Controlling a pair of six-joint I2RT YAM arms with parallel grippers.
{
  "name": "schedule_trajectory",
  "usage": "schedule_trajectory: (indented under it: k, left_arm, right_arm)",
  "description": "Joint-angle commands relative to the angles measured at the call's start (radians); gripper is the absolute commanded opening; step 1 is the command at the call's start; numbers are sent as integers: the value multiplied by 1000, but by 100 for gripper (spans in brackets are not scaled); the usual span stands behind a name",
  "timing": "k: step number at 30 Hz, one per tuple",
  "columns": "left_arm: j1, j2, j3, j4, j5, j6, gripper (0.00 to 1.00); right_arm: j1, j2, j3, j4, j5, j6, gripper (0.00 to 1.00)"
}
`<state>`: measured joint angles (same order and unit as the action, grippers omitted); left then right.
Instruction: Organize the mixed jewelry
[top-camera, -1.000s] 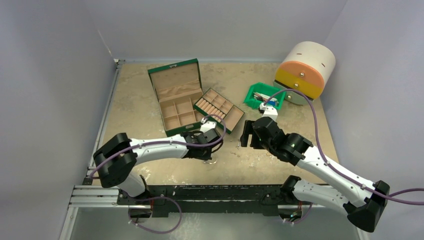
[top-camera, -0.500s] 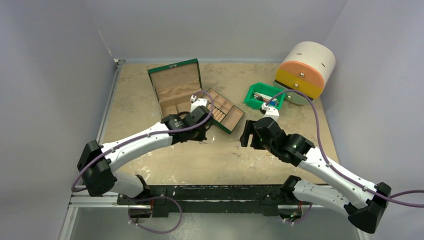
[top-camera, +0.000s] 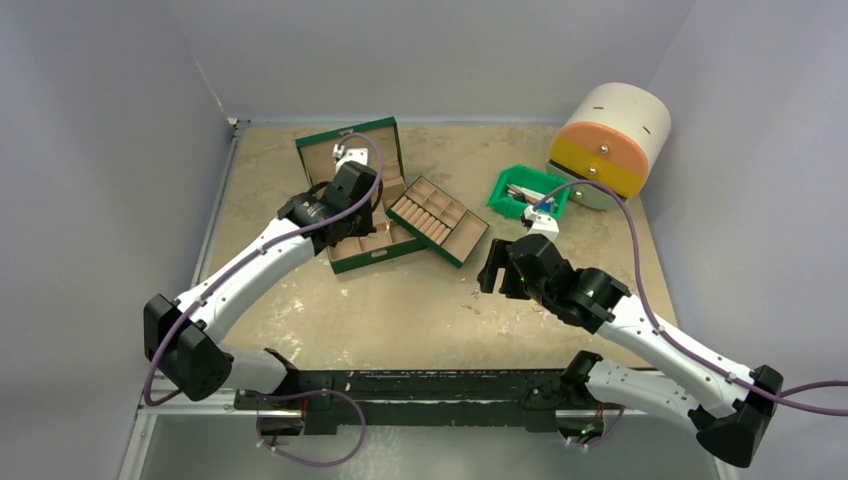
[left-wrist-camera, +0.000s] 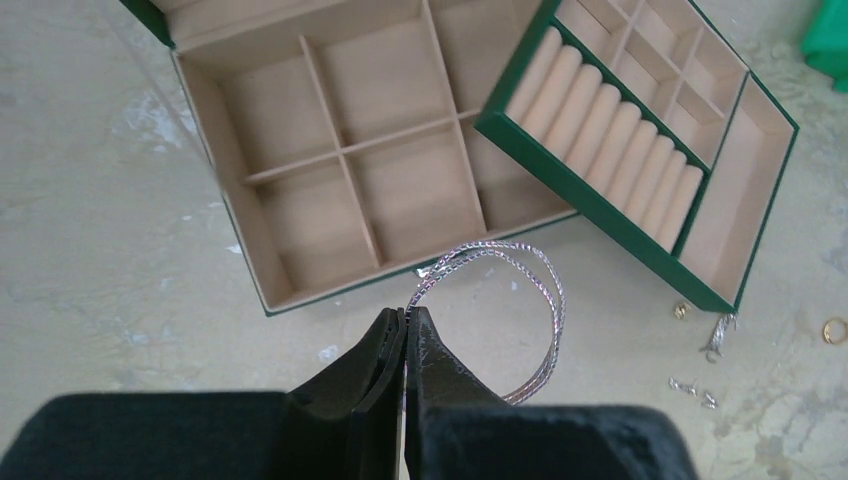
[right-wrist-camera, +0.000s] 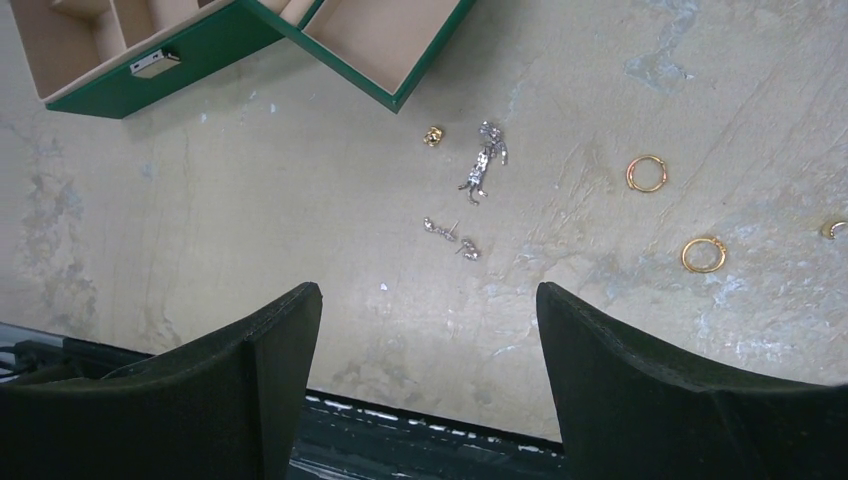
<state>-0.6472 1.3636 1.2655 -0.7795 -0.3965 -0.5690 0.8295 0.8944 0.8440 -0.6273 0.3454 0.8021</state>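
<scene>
My left gripper (left-wrist-camera: 405, 315) is shut on a thin silvery bangle loop (left-wrist-camera: 545, 300) and holds it above the open green jewelry box (left-wrist-camera: 215, 150). In the top view the left gripper (top-camera: 335, 215) hangs over that box (top-camera: 345, 135). My right gripper (right-wrist-camera: 430, 290) is open and empty above bare table near the front edge; it also shows in the top view (top-camera: 492, 268). Beyond it lie two gold rings (right-wrist-camera: 646, 173) (right-wrist-camera: 704, 254), a small gold piece (right-wrist-camera: 432, 136), a silvery trinket (right-wrist-camera: 482, 160) and a tiny silvery pair (right-wrist-camera: 450, 235).
The box's green tray insert (top-camera: 440, 220) with ring rolls lies right of the box. A green plastic bin (top-camera: 528, 190) and a white, orange and yellow drawer drum (top-camera: 610, 140) stand at the back right. Grey walls enclose the table.
My left arm has swung from the table's front middle back and left to over the green box, carrying the bangle. The right arm has barely moved.
</scene>
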Motion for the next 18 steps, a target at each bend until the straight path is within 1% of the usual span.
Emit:
schedule_trajectory:
  k: [1,7,18]
  left_arm:
    - [71,10,19,85,-27,50,0]
    - [133,71,2,159,-32,50,0]
    - [217,233,-23,337,-51,-21,0]
  right_arm:
    - [3,-2,-1,31,-5,21,82]
    - [3,-1,-1,32,-6,16,82]
    - [2,-15,-14,59,-21,0,83]
